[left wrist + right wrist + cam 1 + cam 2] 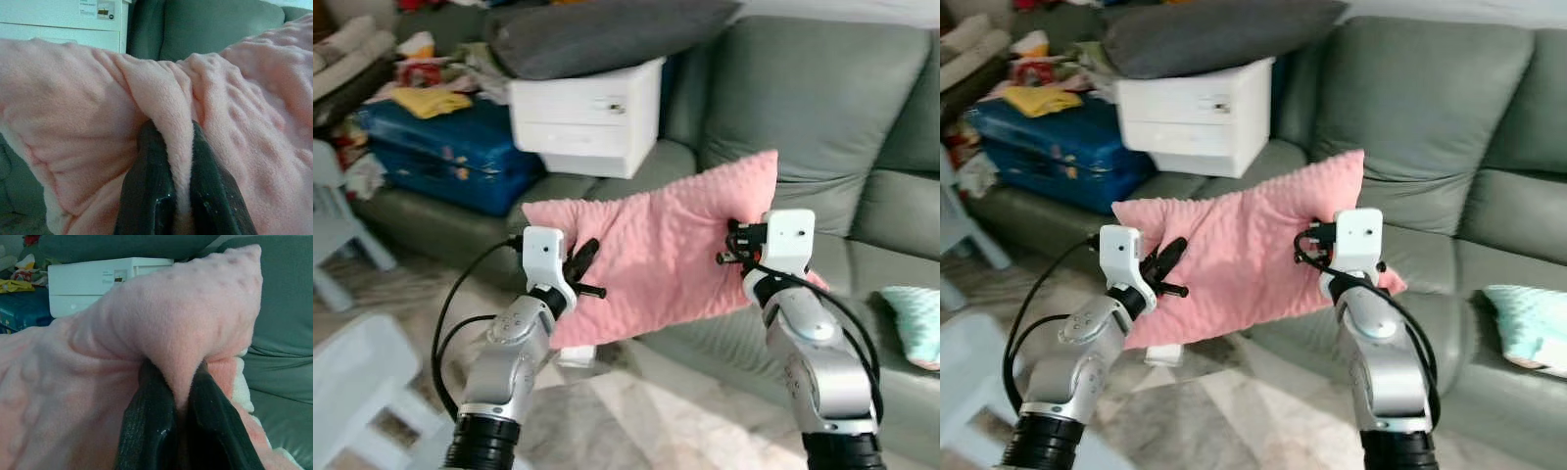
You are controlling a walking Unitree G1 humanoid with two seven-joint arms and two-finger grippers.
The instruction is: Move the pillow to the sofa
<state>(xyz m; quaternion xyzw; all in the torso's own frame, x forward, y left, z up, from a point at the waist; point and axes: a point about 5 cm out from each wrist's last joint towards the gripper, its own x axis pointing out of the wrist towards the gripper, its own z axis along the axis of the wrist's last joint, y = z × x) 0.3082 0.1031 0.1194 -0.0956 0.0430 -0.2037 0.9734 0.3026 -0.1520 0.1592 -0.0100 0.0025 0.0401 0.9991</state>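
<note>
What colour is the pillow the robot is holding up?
Pink, with a bumpy dotted texture. The pillow shows best in the left eye view.

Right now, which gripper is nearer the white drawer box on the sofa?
Left. The left gripper pinches the pink pillow's edge just below the white drawer box; the right gripper pinches the pillow's far side, farther off.

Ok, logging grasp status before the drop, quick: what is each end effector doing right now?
Left end effector: closed, pinching a fold of the pink dotted fleece pillow.
Right end effector: closed, pinching the same pillow's other end.
</note>
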